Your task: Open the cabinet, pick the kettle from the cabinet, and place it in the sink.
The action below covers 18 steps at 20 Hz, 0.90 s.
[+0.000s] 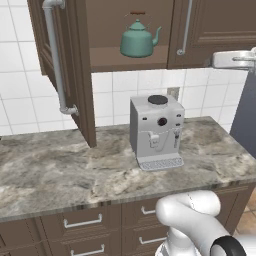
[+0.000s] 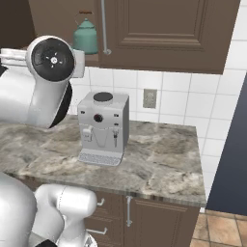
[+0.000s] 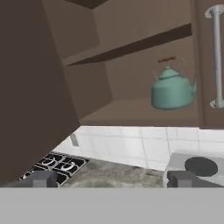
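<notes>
The cabinet (image 1: 107,22) hangs on the wall above the counter. Its left door (image 1: 80,75) stands swung out toward me and its right door (image 1: 220,25) is shut. The teal kettle (image 1: 138,40) sits upright on the cabinet's bottom shelf, close to the shut door's long silver handle (image 1: 185,30). It also appears in the right base view as the kettle (image 2: 86,37) and in the hand view as the kettle (image 3: 172,91). My gripper (image 3: 113,179) is open with nothing between its fingers. It hangs in front of the opening, below and left of the kettle and well short of it. The sink is out of view.
A grey coffee machine (image 1: 156,131) stands on the marbled counter (image 1: 60,170) right under the kettle. Stove burners (image 3: 61,164) lie to the lower left in the hand view. The open door (image 3: 30,87) looms close on that side. A tall dark panel (image 2: 231,144) bounds the counter's right end.
</notes>
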### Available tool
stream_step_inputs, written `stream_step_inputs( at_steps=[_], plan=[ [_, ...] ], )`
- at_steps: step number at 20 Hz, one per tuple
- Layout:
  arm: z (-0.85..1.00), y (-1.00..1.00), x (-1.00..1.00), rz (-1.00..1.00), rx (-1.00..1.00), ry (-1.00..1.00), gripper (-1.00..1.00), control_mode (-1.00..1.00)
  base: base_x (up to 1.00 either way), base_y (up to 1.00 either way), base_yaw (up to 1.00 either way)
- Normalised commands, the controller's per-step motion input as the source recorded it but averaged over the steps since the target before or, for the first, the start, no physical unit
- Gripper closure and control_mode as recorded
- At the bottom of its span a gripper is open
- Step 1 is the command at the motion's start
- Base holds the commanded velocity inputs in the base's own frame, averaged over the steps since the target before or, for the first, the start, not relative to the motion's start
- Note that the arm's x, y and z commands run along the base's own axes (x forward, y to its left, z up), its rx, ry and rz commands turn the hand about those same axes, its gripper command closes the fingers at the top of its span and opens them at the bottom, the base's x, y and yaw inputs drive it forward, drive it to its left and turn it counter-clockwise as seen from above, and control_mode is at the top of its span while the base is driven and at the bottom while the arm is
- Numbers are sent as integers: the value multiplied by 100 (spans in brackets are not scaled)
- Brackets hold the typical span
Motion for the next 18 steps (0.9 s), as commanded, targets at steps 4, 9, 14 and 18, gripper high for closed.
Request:
stream_step_inputs(
  at_steps=[4,9,14,18],
  plan=[
    [0,-27,17,-48,-14,1,-100,-100,0,0,0],
    [2,-28,34,-28,-10,7,-100,-100,0,0,0],
    [7,-22,42,-17,-6,5,-100,-100,0,0,0],
    [14,-16,43,-5,0,8,-100,-100,0,0,0]
  ],
)
